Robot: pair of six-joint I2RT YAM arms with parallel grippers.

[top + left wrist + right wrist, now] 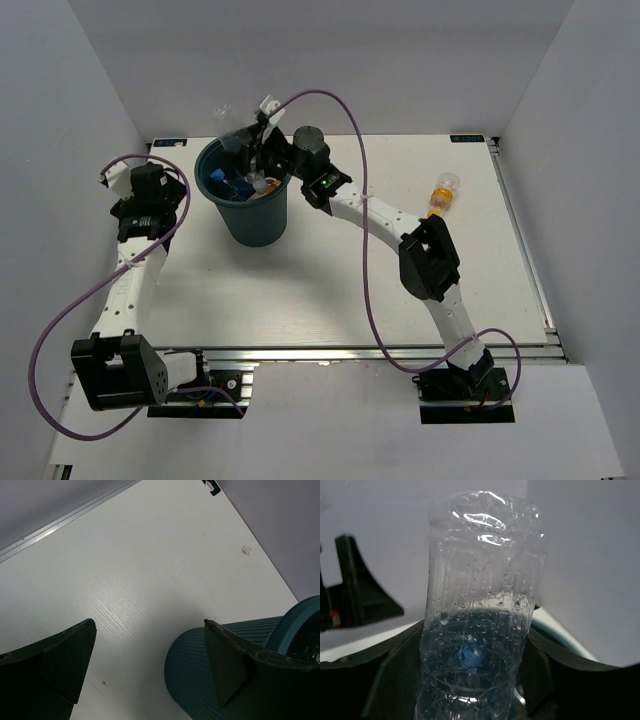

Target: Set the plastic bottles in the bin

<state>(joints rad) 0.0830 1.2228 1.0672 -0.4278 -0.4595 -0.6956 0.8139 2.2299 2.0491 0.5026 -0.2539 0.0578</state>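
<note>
Teal-green and tapered, the bin (pixel 250 225) stands on the white surface (pixel 320 290), left of centre and toward the far side. The right arm rises from its base at the near right. It runs up to a bent elbow, then stretches left across the surface, ending over the bin's far rim.

The right fingers (pixel 395 675) are opening around a clear bottle (pixel 480 605), one on each side of its lower part. Its crumpled, droplet-beaded body juts away from the wrist camera, and part of the bin's rim shows behind it. From above, the clear bottle sits over the far edge of the bin's mouth. Down inside the bin lie bits of blue and orange, too small to tell apart.

The left arm leans up along the left side, its wrist just left of the bin. The left fingers (pixel 65 660) are spread wide with bare surface between them. The ribbed wall of the bin lies close behind the right-hand finger.

An orange bottle (pixel 442 192) lies on the surface at the far right, well apart from the bin and from both arms' fingers.
</note>
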